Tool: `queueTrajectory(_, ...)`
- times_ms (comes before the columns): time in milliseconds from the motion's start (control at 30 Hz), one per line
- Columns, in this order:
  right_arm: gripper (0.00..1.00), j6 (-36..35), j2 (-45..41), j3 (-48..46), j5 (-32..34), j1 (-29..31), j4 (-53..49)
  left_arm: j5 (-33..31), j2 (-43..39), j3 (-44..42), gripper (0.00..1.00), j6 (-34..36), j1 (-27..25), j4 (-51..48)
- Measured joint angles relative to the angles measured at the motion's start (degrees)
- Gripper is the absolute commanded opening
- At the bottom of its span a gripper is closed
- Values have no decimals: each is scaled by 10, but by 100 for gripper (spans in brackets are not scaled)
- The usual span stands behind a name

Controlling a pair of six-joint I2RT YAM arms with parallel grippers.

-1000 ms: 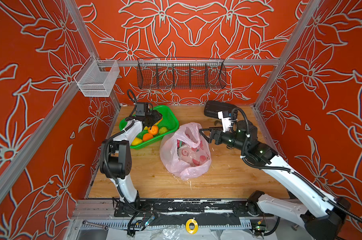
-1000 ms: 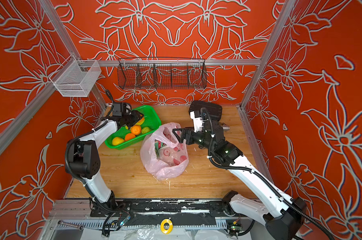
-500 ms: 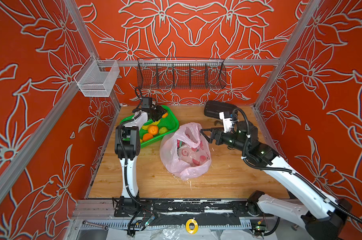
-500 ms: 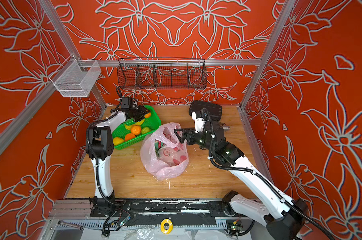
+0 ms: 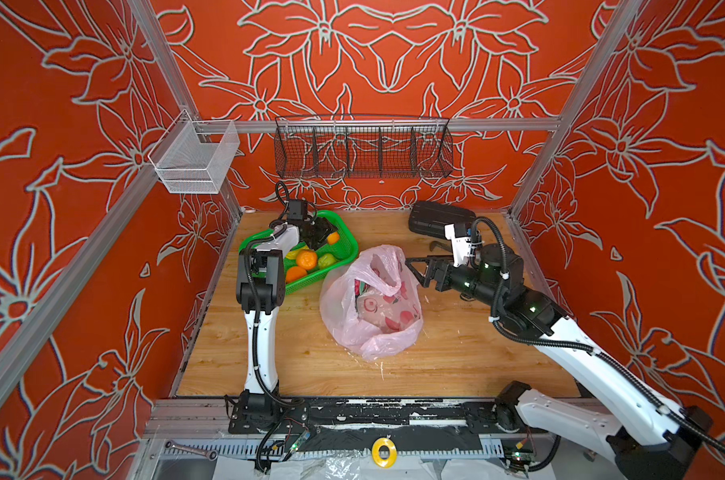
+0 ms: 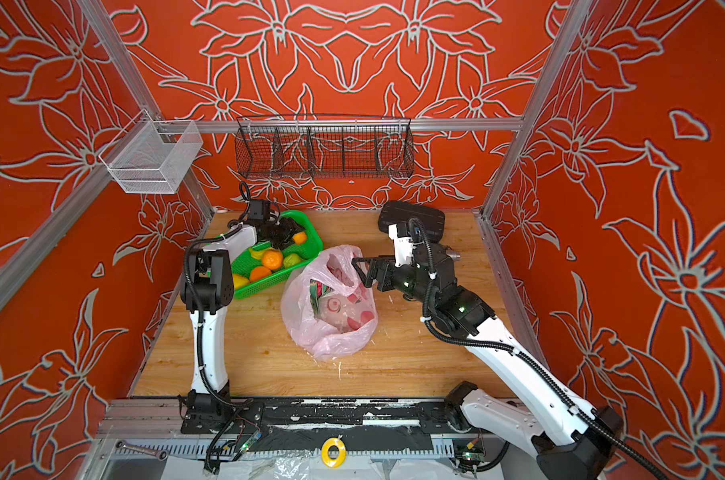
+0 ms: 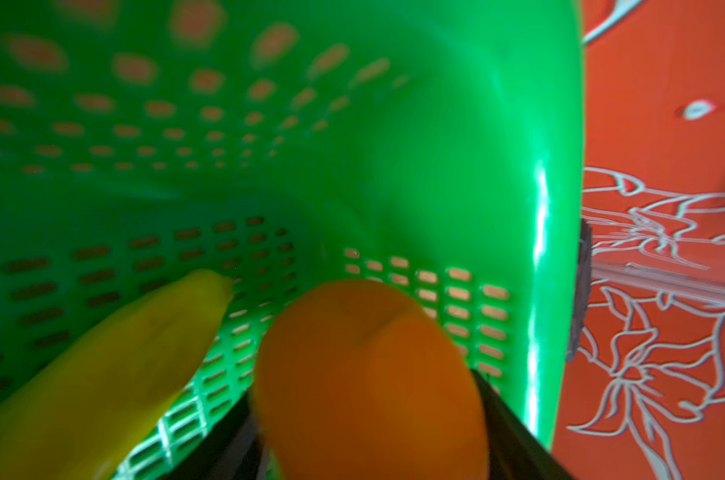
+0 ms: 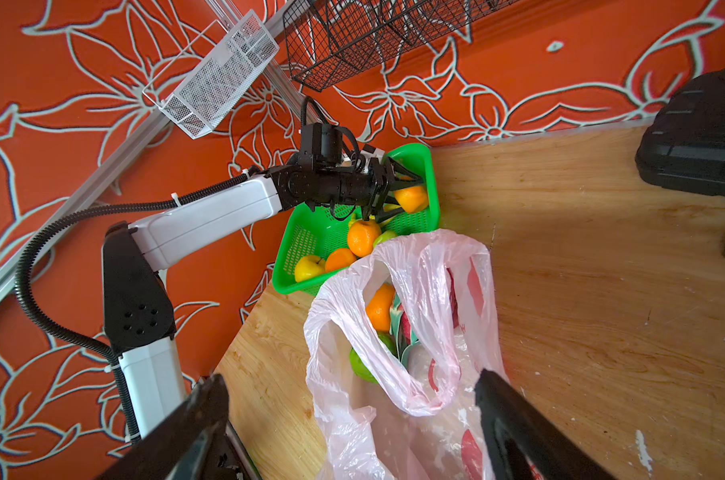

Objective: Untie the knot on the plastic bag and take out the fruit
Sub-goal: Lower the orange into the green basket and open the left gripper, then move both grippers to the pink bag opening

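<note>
In both top views we've got the thin, crinkly pink bag [image 5: 371,307] slumped in the middle of the wooden table [image 5: 456,353]. Its mouth gapes open, just beside the perforated green plastic basket [image 5: 348,245]. The left gripper [image 5: 329,233] hangs over the basket's far corner with a round orange [image 5: 333,238] between its fingers. The right gripper [image 5: 413,272] sits at the bag's rim, jaws spread wide, pinching nothing.

Left wrist view: blurry orange, smooth yellow banana [image 7: 103,365], slotted basket wall. The orange is gripped.

Right wrist view: inside the bag, a second orange [image 8: 379,309] and a green fruit [image 8: 361,368] under floppy handle loops [image 8: 435,266].
</note>
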Motion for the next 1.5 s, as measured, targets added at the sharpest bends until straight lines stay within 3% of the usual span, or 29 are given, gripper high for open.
queueTrajectory(267, 94, 0, -21, -4, 8, 0, -9, -7, -13, -40, 79, -2, 0, 17)
queueTrajectory(433, 94, 0, -28, -10, 12, 0, -9, -13, -63, -92, 79, -2, 0, 22)
queueTrajectory(667, 94, 0, -27, -12, 11, 0, -9, -19, -207, -161, 77, 5, 0, 31)
queueTrajectory(900, 81, -1, -6, -13, -6, 5, -3, -35, -419, -270, 74, 5, -13, 47)
queueTrajectory(1000, 76, -1, 10, -13, -19, 11, 0, -70, -506, -303, 73, 17, -56, 31)
queueTrajectory(1267, 65, -9, 66, -13, -31, 55, -1, -244, -684, -360, 72, 63, -272, -69)
queueTrajectory(1500, 62, 16, 111, -45, -30, 97, 25, -348, -681, -428, 71, 51, -384, -165)
